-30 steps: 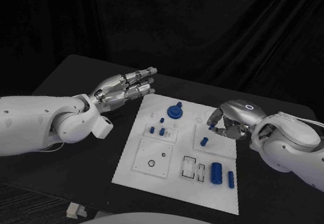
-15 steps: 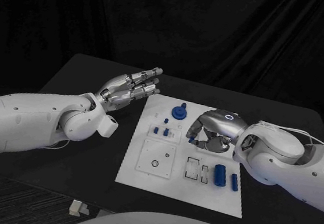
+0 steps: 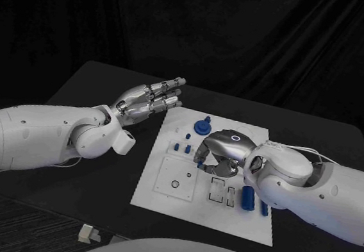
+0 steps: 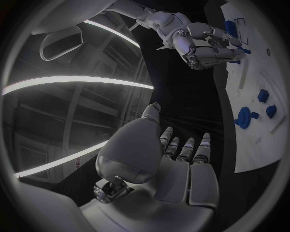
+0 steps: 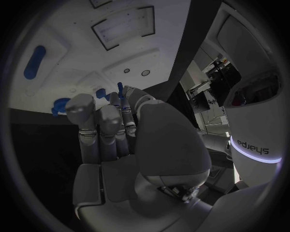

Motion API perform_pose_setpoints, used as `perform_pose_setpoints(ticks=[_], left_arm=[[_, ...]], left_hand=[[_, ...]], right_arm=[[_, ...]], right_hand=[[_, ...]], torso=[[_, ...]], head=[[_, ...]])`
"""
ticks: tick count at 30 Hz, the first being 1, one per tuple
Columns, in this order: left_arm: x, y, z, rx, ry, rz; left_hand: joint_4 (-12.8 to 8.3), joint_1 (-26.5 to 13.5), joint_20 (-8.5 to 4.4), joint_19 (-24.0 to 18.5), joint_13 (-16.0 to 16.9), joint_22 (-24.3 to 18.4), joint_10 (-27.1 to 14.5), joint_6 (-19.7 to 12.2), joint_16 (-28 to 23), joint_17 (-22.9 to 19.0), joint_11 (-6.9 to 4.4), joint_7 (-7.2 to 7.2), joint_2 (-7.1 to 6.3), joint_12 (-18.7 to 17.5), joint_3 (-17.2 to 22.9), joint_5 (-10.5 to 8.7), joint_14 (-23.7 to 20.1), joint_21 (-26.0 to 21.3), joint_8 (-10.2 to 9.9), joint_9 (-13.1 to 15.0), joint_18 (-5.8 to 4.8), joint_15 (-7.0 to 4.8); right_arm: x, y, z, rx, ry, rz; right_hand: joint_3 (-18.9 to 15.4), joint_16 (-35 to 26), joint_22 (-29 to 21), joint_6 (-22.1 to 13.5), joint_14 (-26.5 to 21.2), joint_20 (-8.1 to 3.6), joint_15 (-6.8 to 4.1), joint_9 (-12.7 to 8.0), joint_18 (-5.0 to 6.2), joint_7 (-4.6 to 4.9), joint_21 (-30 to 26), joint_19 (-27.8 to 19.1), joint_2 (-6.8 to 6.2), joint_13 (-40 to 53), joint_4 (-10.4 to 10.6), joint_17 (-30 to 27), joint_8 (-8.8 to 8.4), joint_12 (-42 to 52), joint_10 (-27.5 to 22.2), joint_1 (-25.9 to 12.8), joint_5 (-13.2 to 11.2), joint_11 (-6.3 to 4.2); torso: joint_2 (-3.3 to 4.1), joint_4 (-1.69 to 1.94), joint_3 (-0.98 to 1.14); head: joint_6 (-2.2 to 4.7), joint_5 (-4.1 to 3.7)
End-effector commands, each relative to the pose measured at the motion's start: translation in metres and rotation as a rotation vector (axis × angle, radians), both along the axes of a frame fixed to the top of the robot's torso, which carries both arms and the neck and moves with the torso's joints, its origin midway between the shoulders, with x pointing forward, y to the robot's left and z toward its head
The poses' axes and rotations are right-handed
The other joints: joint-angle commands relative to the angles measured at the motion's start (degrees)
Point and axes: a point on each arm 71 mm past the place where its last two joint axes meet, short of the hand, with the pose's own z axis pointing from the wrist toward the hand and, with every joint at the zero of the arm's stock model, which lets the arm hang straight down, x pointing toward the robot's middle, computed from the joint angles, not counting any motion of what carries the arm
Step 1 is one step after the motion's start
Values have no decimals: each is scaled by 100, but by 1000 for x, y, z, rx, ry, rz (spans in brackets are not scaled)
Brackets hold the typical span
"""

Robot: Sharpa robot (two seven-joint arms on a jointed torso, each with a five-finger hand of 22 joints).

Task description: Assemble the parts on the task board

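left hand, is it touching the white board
Apart. In the head view the left hand hovers open beside the board, its fingertips reaching the far left corner in view; the left wrist view shows a gap between its fingers and the board's edge.

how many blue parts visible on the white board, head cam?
6: round blue knob at far edge, three small pegs just nearer, two cylinders near right. Right robot hand may hide more.

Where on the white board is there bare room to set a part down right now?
The near strip of the board, below the square plate and the slots, is bare. The far right corner also looks free. The middle is crowded: the right hand hangs over it, with the blue pegs and blue knob close by.
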Motion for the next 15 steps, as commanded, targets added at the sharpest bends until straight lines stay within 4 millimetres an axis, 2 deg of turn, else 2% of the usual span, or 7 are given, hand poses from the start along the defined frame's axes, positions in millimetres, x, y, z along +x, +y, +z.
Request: perform_pose_setpoints(ticks=[1,11,15], left_arm=[[0,-1,3,-36,-29,1],[0,0,2,-33,-25,3],[0,0,1,-33,-23,0]], left_hand=[[-37,-14,-18,-20,-5,-14,-10,-4,-5,-10,-11,24,63,-38,-12,5,-18,-9,13,-2,42,-47],[-44,-13,-24,-28,-5,-25,-10,11,-7,-11,-19,53,73,-38,-9,5,-21,-13,17,0,43,-56],[-48,-13,-25,-28,-5,-23,-10,16,-7,-11,-22,67,79,-38,-7,4,-21,-13,19,1,44,-56]], right_arm=[[0,1,-5,-31,-16,-1],[0,7,-14,-35,-6,-3],[-1,10,-16,-28,-6,-2]], right_hand=[[8,30,700,16,34,2,7,9,-99,-4,35,52,-22,-3,31,2,-39,-23,50,-51,-3,-3],[10,48,704,15,34,2,6,9,-102,-6,63,54,-23,-2,28,15,-42,-24,54,-50,-11,-6],[16,70,708,18,33,1,4,10,-104,-7,91,55,-21,0,20,32,-44,-25,63,-42,-22,-9]], torso=[[22,6,7],[28,23,-6],[24,26,-1]], head=[[-1,13],[-1,0],[-1,-16]])
